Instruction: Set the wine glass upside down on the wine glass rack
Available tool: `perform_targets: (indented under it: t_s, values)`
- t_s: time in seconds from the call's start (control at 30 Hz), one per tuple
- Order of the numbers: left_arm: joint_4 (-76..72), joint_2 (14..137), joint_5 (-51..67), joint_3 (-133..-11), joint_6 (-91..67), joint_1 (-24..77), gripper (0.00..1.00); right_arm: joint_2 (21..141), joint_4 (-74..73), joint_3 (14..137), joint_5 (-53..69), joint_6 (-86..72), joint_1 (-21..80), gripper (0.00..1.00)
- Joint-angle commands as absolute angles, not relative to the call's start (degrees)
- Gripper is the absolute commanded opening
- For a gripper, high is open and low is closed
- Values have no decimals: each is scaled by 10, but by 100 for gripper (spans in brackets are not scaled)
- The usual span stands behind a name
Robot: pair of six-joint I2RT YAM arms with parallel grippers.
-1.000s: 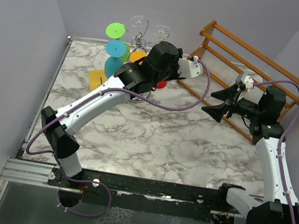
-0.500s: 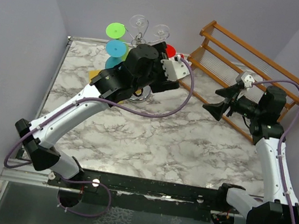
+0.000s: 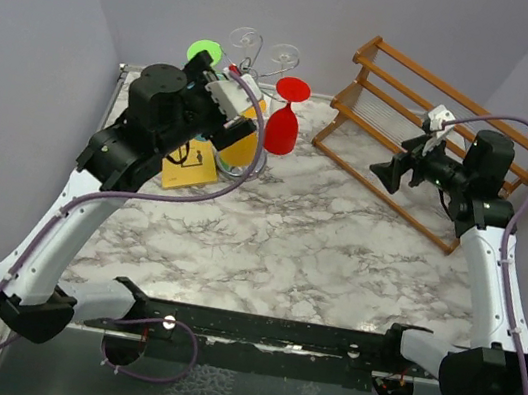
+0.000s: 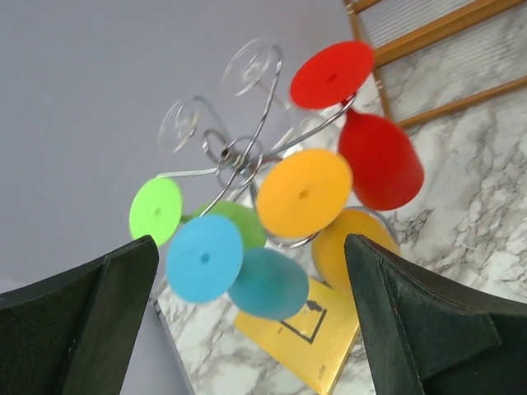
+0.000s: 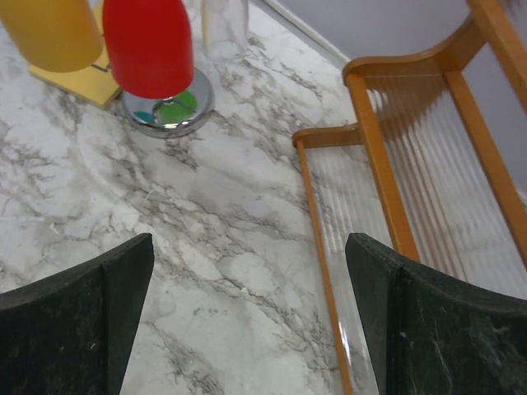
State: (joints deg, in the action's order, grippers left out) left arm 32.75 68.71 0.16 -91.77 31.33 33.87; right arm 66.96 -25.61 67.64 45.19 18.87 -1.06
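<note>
Opaque red wine glass point(image 3: 281, 130) hangs bowl-down, stem vertical, on curled chrome wire rack point(image 4: 235, 156); left fingers point(image 4: 74, 329), right fingers point(image 5: 66, 321) spread, empty.

Bright, even light; shadows faint and soft; wine glass rack point(image 4: 237, 156) wires slightly blurred.

The top view looks down from high behind the near edge, taking in the whole table point(image 3: 318, 237). The left wrist view, tilted, faces the rack point(image 4: 239, 156) from close by. The right wrist view looks down at the tabletop beside the wooden rack point(image 5: 379, 156). All 3 share the red glass point(image 3: 281, 130).
</note>
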Motion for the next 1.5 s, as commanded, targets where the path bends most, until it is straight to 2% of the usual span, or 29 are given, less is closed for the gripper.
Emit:
perform_targets:
  t_s: [0.0, 0.27, 0.53, 0.83, 0.9, 1.07, 1.47]
  values:
    - [271, 634, -8, -876, 231, 271, 99, 675, -281, 727, 328, 174, -6, 100]
    - [154, 550, -92, -763, 106, 141, 99, 660, -259, 733, 222, 116, -6, 100]
    - [98, 505, -115, -660, 94, 114, 99, 616, -234, 722, 131, 57, -6, 100]
    - [140, 520, -104, -677, 79, 113, 99, 560, -196, 682, 135, 80, -6, 100]
    - [156, 528, -106, -690, 69, 108, 99, 546, -209, 679, 155, 133, -7, 100]
    - [188, 535, -102, -710, 63, 100, 99, 533, -246, 697, 141, 123, -7, 100]
    - [166, 506, -79, -661, 62, 83, 99, 511, -261, 685, 140, 120, -6, 100]
